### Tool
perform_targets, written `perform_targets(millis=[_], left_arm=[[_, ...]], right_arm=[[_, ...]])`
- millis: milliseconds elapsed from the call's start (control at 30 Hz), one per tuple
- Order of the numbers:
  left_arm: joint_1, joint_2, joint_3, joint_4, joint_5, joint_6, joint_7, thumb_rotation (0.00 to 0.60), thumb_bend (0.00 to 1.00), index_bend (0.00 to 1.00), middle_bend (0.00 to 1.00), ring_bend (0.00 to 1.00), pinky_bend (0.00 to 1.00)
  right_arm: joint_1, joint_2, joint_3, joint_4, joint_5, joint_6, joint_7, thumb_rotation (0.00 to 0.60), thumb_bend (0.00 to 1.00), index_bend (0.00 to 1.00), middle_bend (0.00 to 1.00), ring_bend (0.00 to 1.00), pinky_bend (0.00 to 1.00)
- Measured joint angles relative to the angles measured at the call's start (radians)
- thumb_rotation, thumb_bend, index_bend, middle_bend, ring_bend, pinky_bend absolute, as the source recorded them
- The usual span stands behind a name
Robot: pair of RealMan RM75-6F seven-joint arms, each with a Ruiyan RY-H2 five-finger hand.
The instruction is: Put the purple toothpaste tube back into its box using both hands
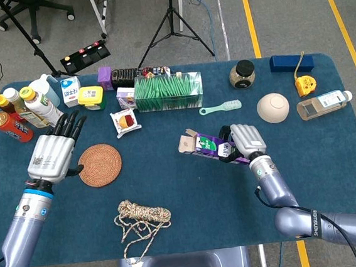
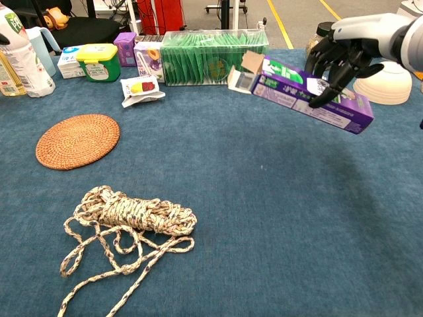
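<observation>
My right hand [image 1: 247, 141] [image 2: 344, 55] grips the purple toothpaste box [image 1: 208, 148] [image 2: 305, 95] and holds it above the table, right of centre. The box lies nearly level, and its open end with spread cardboard flaps [image 2: 243, 72] points left. The tube itself does not show; whether it is inside the box cannot be told. My left hand [image 1: 53, 155] hovers over the table's left side, beside the woven coaster [image 1: 99, 164] [image 2: 78, 140], with fingers spread and nothing in it. The chest view does not show that hand.
A coil of rope [image 1: 143, 216] [image 2: 133, 216] lies near the front edge. A green packet box [image 1: 168, 91] [image 2: 213, 56], small cartons, a snack packet [image 1: 124, 121] and bottles [image 1: 29, 110] line the back left. A brush [image 1: 220, 108], jar [image 1: 242, 73], bowl [image 1: 272, 107] and bottle [image 1: 324, 103] stand back right.
</observation>
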Motion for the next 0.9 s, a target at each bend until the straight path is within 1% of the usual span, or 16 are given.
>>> perform_targets(millis=[133,233,433,567,633,700,733,800,833,900], left_arm=[[0.065,0.032,0.026,0.042,0.092,-0.016,-0.110,0.600,0.12,0.00,0.00,0.00,0.32],[0.111,0.049,0.040,0.078,0.149,-0.027,-0.174,0.600,0.12,0.00,0.00,0.00,0.32],[0.157,0.064,0.051,0.112,0.202,-0.047,-0.235,0.600,0.12,0.00,0.00,0.00,0.32],[0.173,0.066,0.050,0.124,0.216,-0.058,-0.255,0.600,0.12,0.00,0.00,0.00,0.32],[0.180,0.065,0.048,0.130,0.220,-0.064,-0.260,0.600,0.12,0.00,0.00,0.00,0.32],[0.186,0.064,0.045,0.135,0.224,-0.068,-0.265,0.600,0.12,0.00,0.00,0.00,0.32],[0.188,0.063,0.044,0.138,0.225,-0.071,-0.267,0.600,0.12,0.00,0.00,0.00,0.32],[0.192,0.062,0.040,0.142,0.225,-0.076,-0.270,0.600,0.12,0.00,0.00,0.00,0.32],[0.194,0.062,0.038,0.143,0.226,-0.078,-0.271,0.600,0.12,0.00,0.00,0.00,0.32],[0.198,0.062,0.034,0.145,0.228,-0.080,-0.272,0.600,0.12,0.00,0.00,0.00,0.32]], right_arm=[[-0.007,-0.038,-0.067,0.060,-0.092,0.031,-0.040,0.600,0.65,0.67,0.81,0.85,0.98],[-0.009,-0.068,-0.099,0.104,-0.137,0.050,-0.068,0.600,0.65,0.67,0.81,0.84,0.98],[-0.012,-0.113,-0.145,0.184,-0.220,0.074,-0.108,0.600,0.65,0.67,0.80,0.83,0.98],[-0.019,-0.136,-0.157,0.215,-0.227,0.073,-0.123,0.600,0.63,0.66,0.79,0.81,0.98],[-0.019,-0.138,-0.160,0.218,-0.225,0.065,-0.131,0.600,0.61,0.60,0.74,0.79,0.97],[-0.019,-0.136,-0.162,0.216,-0.215,0.054,-0.137,0.600,0.58,0.51,0.67,0.74,0.96],[-0.019,-0.133,-0.162,0.213,-0.203,0.045,-0.142,0.600,0.57,0.49,0.65,0.73,0.96],[-0.017,-0.127,-0.161,0.206,-0.182,0.030,-0.149,0.600,0.52,0.41,0.56,0.65,0.94],[-0.015,-0.121,-0.161,0.200,-0.167,0.019,-0.154,0.600,0.50,0.39,0.53,0.61,0.92],[-0.012,-0.109,-0.160,0.192,-0.149,0.003,-0.162,0.600,0.44,0.34,0.42,0.49,0.83]])
